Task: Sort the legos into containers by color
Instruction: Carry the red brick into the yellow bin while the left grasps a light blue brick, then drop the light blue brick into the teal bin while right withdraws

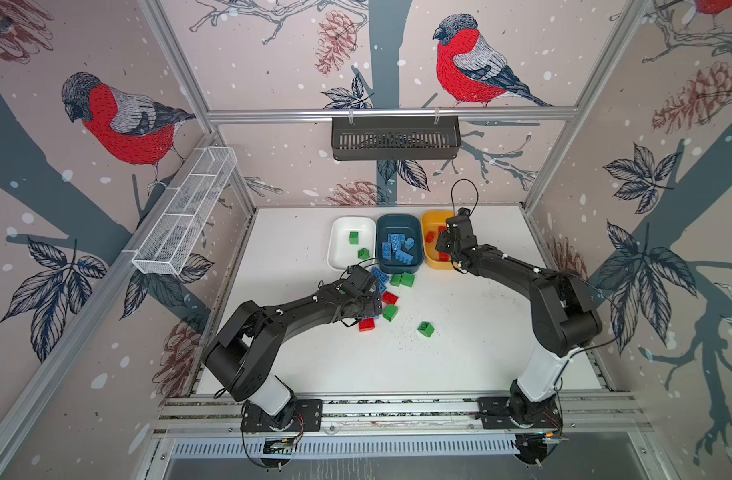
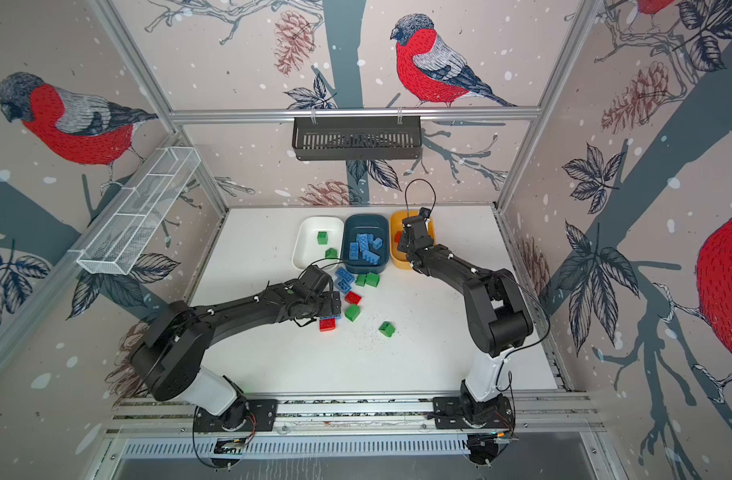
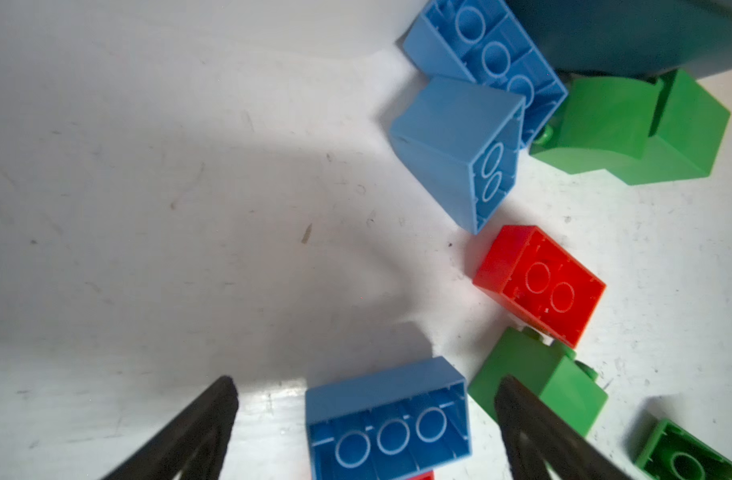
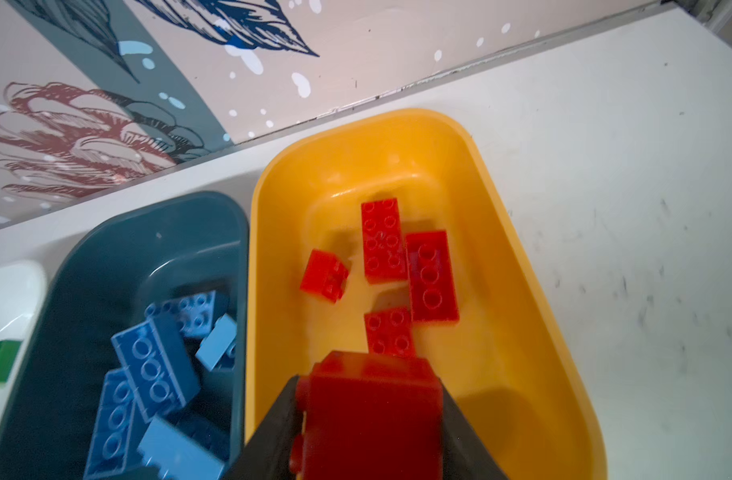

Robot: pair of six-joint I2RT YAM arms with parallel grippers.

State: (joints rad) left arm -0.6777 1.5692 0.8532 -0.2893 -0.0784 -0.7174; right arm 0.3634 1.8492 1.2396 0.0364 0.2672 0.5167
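Over the yellow tub (image 4: pixel 509 316), the right gripper (image 4: pixel 366 419) is clamped on a red brick (image 4: pixel 376 386), which it holds above the tub's near end. Four sorted red bricks (image 4: pixel 383 241) lie on the tub floor. The step in hand, as judged, is delivery of a red piece. The next move calls for parting the jaws so that the brick drops inside the rim. Lowering slightly first would limit bounce.

Nearer the front edge, the left gripper (image 3: pixel 366 388) hangs low over the table (image 1: pixel 480 357) with its fingers (image 3: pixel 220 403) spread wide and nothing held. A blue oblong brick (image 3: pixel 389 424) lies on its side between them, clear of both. A red oblong brick (image 1: pixel 366 325) lies against it. One finger overlaps a green brick (image 3: pixel 538 374) in the wrist view, and contact there cannot be determined. The next move calls for closing on the blue piece alone, lifting clear of its neighbours, and carrying it to the teal tub (image 1: pixel 397 226), which holds blue bricks.

Three loose blue bricks (image 3: pixel 455 149), two loose red bricks (image 3: pixel 538 286) and several green ones remain on the table. The white tub (image 1: pixel 343 253) holds two sorted green bricks (image 1: pixel 353 237). Sorting appears well advanced but unfinished.
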